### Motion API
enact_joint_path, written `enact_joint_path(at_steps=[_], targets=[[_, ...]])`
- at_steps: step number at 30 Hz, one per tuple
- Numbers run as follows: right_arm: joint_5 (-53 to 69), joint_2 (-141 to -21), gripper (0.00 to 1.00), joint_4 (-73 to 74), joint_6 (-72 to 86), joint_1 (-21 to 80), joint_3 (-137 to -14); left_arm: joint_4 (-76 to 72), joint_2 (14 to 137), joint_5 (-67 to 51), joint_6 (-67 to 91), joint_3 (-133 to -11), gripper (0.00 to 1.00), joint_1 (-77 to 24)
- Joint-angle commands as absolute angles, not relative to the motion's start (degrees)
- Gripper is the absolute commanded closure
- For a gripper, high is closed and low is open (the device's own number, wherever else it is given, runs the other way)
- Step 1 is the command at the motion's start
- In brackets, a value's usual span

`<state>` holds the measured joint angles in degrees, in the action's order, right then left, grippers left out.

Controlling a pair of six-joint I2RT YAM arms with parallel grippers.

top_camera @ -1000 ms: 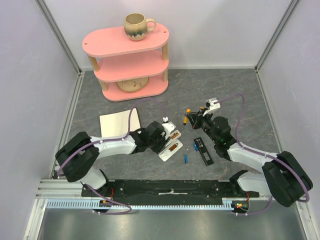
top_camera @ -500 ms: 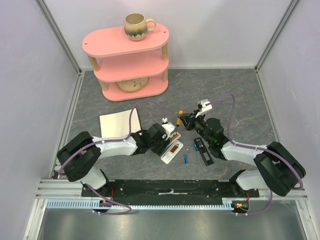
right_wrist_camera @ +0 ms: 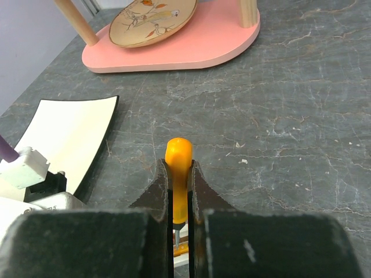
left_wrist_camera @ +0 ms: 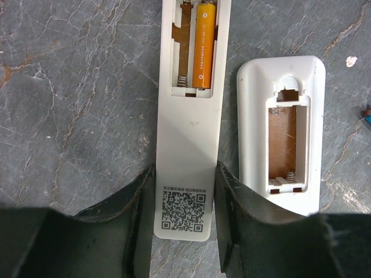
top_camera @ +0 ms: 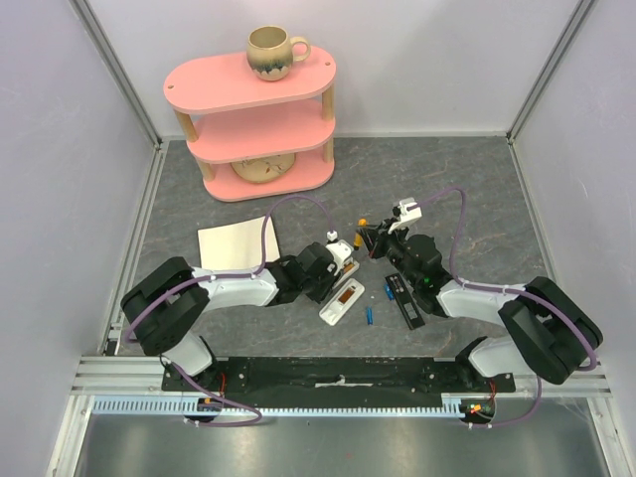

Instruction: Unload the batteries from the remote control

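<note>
Seen from above, two arms reach across a grey stone-patterned tabletop. The left hand sits at the near end of a long white remote. A second white remote lies just beside it. Two blue batteries lie loose on the tabletop, one between the second remote and a long black strip, the other nearer the arm bases. The right hand holds an orange-handled screwdriver above the long remote. A pink shelf with a mug on top stands at the back, and a white card lies near the left arm.

The left wrist camera shows the fingers pressed against both edges of the long remote (gripping just its end, by the printed square code). Its open compartment holds one orange cell; the slot beside it is bare. The second remote's compartment shows only springs.

The right wrist camera shows the fingers closed narrowly on the screwdriver's handle, tip pointing down. The pink shelf's base carries a patterned plate.
</note>
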<state>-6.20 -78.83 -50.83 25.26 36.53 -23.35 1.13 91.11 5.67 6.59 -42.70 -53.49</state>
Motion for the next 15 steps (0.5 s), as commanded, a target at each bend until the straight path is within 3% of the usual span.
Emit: enact_joint_path(at_steps=[1,15], targets=[[-8.3,-78.6,1.00,-55.5,23.6,36.7,-23.6,-1.3,90.6,4.9,7.6,-42.0,0.73,-53.6],[-9.1,-83.2,1.00,-57.1,23.1,36.7,-24.5,-1.1,90.3,5.0,8.0,-41.8,0.77,-53.6]])
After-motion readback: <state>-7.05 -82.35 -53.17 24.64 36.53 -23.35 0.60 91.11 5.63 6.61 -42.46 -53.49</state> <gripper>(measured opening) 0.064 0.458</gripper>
